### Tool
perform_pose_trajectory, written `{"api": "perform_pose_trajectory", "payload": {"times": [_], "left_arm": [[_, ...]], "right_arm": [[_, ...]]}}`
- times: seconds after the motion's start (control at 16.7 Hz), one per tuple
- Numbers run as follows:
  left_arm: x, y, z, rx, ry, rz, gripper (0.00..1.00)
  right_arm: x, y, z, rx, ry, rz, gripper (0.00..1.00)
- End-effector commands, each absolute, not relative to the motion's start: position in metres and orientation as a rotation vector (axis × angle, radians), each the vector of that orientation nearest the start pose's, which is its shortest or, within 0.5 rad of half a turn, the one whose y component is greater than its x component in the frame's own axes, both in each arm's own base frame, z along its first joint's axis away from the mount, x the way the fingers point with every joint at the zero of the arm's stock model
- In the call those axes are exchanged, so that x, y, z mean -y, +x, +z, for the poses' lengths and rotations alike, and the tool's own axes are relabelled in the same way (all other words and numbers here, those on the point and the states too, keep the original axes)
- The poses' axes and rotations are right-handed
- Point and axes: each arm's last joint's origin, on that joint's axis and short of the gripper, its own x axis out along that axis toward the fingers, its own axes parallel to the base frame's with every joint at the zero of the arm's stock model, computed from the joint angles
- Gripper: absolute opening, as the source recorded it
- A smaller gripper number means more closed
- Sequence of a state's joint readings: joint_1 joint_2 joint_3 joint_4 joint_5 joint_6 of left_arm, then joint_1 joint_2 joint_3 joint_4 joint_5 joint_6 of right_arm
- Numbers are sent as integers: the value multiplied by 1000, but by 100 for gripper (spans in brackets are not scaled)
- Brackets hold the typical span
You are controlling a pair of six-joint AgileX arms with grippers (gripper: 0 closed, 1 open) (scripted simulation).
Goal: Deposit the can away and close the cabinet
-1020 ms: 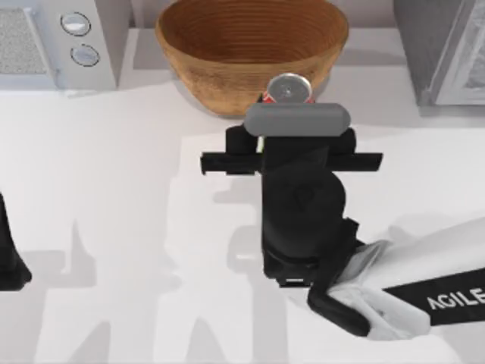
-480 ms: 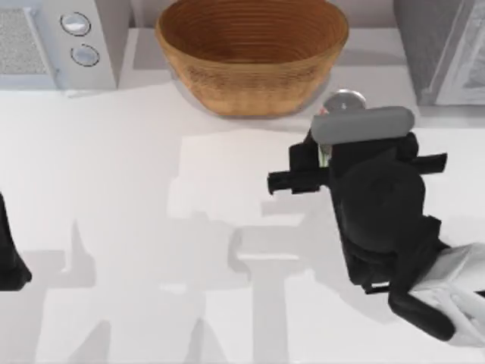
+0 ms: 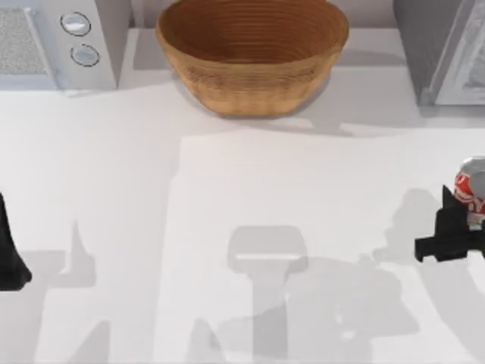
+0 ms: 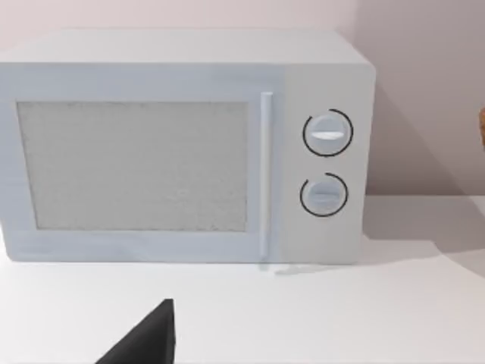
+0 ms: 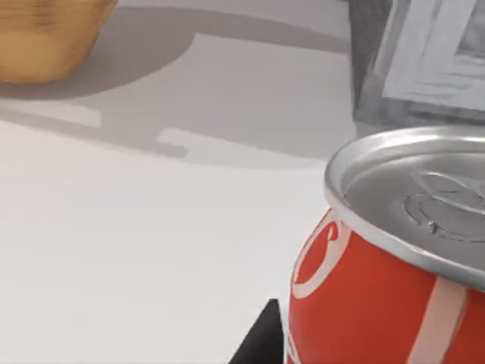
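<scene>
From above, the right gripper (image 3: 462, 227) sits at the very right edge of the table, mostly cut off by the frame, so just a dark finger and a bit of crossbar can be made out. The can (image 3: 471, 188) is up against it, red and white with a sliver of silver top, also half cut off at the edge. It looks gripped, though the far finger is out of sight. The woven bowl (image 3: 252, 57) stands well apart at the back middle, with the microwave (image 3: 57, 42) in the back left corner and a grey cabinet (image 3: 443, 53) in the back right, its top cropped. At the left edge a dark piece of the left arm (image 3: 9, 254) shows, parked. I cannot tell how its fingers stand. From the left wrist, the microwave (image 4: 186, 148) faces the camera squarely, door shut, two dials beside the handle, and a black wedge of the left gripper (image 4: 144, 341) pokes in low. From the right wrist, the can (image 5: 394, 280) looms close, its silver lid and red side with white lettering cut off by the frame, and a dark finger (image 5: 261, 341) touches its side. Behind it are the cabinet's grey panel (image 5: 424, 61) and an edge of the woven bowl (image 5: 45, 34).
</scene>
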State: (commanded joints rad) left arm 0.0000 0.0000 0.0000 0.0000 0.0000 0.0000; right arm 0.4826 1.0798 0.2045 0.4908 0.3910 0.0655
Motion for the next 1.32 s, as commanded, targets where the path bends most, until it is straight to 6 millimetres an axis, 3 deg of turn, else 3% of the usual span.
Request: {"api": "perform_pose_trajectory", "payload": {"times": [0.24,0.54,0.9,1.32], "left_arm": [[1,106,160,0,0,0,100],[1,106,160,0,0,0,100],[1,106,160,0,0,0,100],[1,106,160,0,0,0,100]], "right_arm": [[-37,145,138,-341,-39,76,0],[-11,121,143,-185,10,46,0],[1,107,158,-12,2,2,0],[1,106,159,-4,2,2,0]]}}
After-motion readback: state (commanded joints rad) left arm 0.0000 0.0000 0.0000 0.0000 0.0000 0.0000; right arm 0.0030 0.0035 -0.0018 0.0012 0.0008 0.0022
